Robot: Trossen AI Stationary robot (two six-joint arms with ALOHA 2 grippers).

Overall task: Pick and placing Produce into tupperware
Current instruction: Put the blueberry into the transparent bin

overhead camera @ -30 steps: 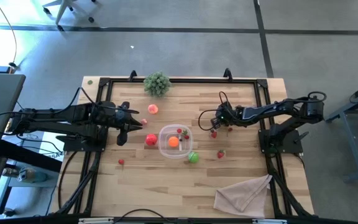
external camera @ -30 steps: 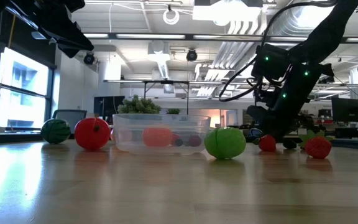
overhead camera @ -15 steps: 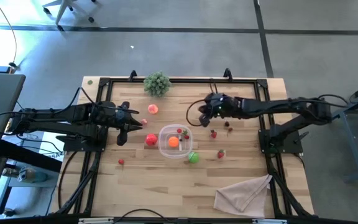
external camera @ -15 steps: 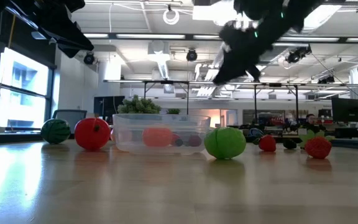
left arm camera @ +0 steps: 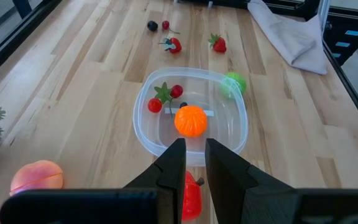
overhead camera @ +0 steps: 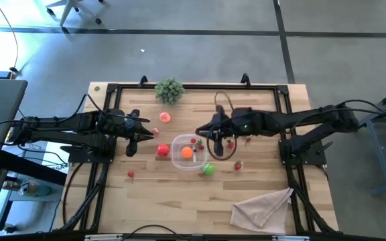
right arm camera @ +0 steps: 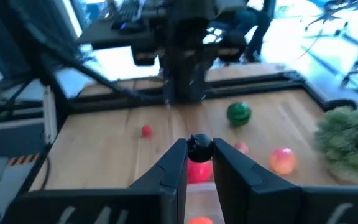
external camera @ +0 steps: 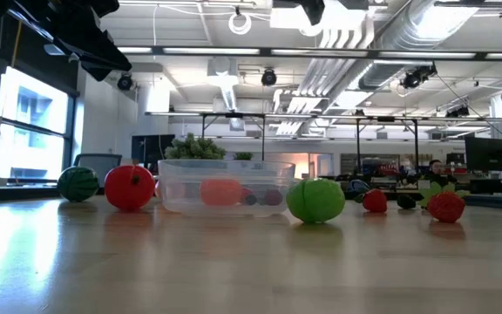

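high view has the right gripper [overhead camera: 206,131] reaching in over the right edge of the tupperware [overhead camera: 177,156], a clear shallow container near the middle of the wooden table [overhead camera: 260,184]. right wrist view shows its two dark fingers [right arm camera: 174,167] pinched on a small dark berry [right arm camera: 199,145] held between the tips, with blurred red and orange shapes just below. inside the tupperware sit an orange [overhead camera: 187,152] and small red berries [overhead camera: 194,141]; the left wrist view shows the same container [left arm camera: 146,134] with the orange [left arm camera: 191,120], a strawberry with green leaves [left arm camera: 156,103] and a cherry-red berry [left arm camera: 177,91]. a red tomato-like fruit [overhead camera: 162,150] touches the container's left side, and a green lime-like fruit [overhead camera: 208,169] lies just beside its lower right corner. a strawberry [overhead camera: 238,166] lies to the right of the lime, a small red berry [overhead camera: 131,175] sits apart at lower left, and a peach [overhead camera: 164,117] lies near the left gripper [overhead camera: 146,134]. that left gripper hangs to the left of the container, fingers [left arm camera: 174,165] close together with only a narrow gap and nothing between them. a grey-green plant sprig [overhead camera: 169,89] stands at the table's far edge and a beige cloth [overhead camera: 263,207] lies at the near right corner. low view shows a striped green melon-like fruit [external camera: 78,184] beside the tomato.
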